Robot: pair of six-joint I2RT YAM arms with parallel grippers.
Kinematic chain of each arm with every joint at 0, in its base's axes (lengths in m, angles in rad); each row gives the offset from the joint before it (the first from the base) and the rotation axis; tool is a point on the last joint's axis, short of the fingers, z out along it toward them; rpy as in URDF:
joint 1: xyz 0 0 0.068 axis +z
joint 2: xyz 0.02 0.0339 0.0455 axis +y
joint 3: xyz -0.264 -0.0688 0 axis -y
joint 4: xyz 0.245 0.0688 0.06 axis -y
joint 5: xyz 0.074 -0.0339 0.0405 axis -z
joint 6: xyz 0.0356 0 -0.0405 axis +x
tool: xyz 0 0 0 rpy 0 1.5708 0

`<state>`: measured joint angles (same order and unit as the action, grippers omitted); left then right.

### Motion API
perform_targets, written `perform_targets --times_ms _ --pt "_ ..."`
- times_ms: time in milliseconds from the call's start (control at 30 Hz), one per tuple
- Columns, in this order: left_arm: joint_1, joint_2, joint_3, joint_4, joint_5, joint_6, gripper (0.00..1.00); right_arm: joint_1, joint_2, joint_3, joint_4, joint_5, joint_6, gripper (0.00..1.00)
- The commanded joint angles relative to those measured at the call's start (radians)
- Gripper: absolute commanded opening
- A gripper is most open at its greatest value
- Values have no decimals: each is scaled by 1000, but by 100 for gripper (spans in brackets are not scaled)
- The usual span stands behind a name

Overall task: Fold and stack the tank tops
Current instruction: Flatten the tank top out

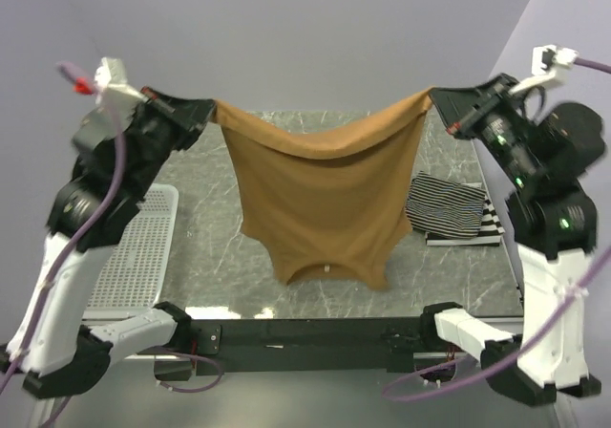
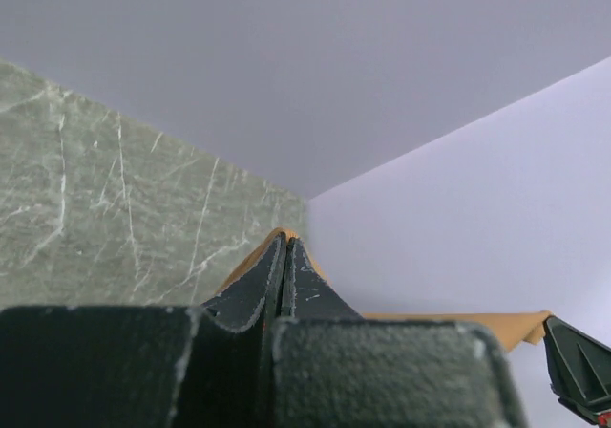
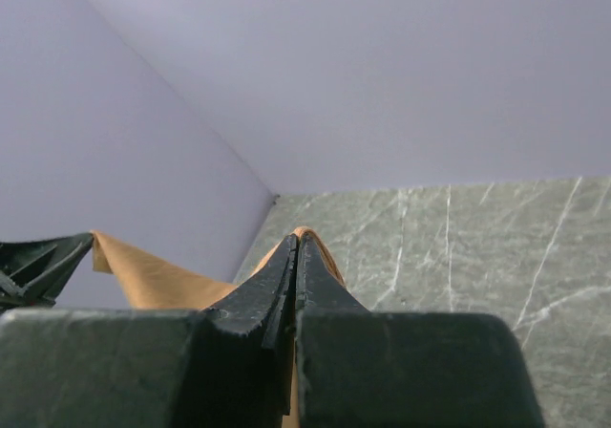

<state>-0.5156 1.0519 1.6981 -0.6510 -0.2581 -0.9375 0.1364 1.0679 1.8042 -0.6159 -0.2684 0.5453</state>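
Cloth of the plain tan-brown tank top (image 1: 325,199) hangs spread in the air above the middle of the grey marbled desk (image 1: 210,256), strung between both arms. The left end effector (image 1: 208,111) has its fingers pressed together on one hem corner, and the right end effector (image 1: 434,98) pinches the other corner the same way. Both wrist views show a sliver of tan fabric squeezed between closed black fingers.

The garment is upside down. Its hem runs left to right as the upper edge and sags in the middle, and its long axis drops from that edge toward the near side of the desk. The scooped neckline and straps are at the bottom, pointing at the arm bases. Whether the lower end touches the desk cannot be told.

On the right of the desk lies a folded pile, the thin-striped top (image 1: 444,203) resting on the wide-striped top (image 1: 487,225). A white mesh basket (image 1: 143,256) sits at the left edge.
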Motion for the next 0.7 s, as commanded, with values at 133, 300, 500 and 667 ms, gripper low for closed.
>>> perform_targets --times_ms 133,300,500,667 --pt "138 278 93 225 207 0 1 -23 248 13 162 -45 8 0" --pt "233 543 450 199 313 19 1 -44 437 216 186 -118 44 0" --pt "321 634 638 139 418 37 1 -47 583 491 117 -144 71 0" --pt "342 453 263 231 415 29 1 -46 457 151 179 -144 74 0"
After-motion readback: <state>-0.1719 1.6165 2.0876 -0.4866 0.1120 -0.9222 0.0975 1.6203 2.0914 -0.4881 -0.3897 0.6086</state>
